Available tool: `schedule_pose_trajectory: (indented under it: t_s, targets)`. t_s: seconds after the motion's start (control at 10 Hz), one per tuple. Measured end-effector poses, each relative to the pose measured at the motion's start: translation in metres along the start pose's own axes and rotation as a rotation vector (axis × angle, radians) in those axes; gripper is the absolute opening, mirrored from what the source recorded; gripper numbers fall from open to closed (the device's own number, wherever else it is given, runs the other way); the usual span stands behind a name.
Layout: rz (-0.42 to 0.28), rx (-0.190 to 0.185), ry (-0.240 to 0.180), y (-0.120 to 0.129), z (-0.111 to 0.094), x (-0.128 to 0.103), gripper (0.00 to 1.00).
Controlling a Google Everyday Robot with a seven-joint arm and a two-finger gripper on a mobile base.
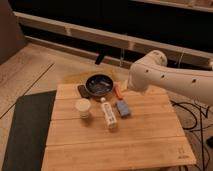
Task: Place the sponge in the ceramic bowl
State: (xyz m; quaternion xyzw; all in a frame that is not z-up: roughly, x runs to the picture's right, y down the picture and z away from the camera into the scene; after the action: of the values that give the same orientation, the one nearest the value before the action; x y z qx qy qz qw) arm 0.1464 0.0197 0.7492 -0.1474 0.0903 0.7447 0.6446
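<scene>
The sponge (124, 108), a small blue-grey block, lies on the wooden table (150, 145) right of centre. The ceramic bowl (98, 84) is dark and glossy and sits at the table's far edge, up and to the left of the sponge. My white arm (155, 77) reaches in from the right, and its rounded end hangs above the far right part of the table, just beyond the sponge. Only a pale tip of the gripper shows, at the left of the arm's end; the arm's bulk hides the rest.
A cream cup (83, 107) stands left of a long white bottle (108, 115) lying mid-table. A thin orange item (118, 91) lies between bowl and sponge. A small dark object (81, 90) touches the bowl's left side. A dark mat (25, 130) covers the floor at left; cables (192, 112) trail at right.
</scene>
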Motion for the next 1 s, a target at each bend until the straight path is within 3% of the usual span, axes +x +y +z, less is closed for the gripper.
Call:
schedule_pose_trajectory:
  t_s: [0.3,0.4,0.8,1.0]
  targets:
    - [-0.049,-0.042,0.108,-0.003,0.046,0.028,0.65]
    - [-0.049,-0.043,0.119,-0.005,0.050,0.030,0.65]
    - [-0.050,-0.042,0.118,-0.005,0.050,0.030,0.65]
    - [-0.026,-0.060,0.103,-0.011,0.059,0.021,0.65]
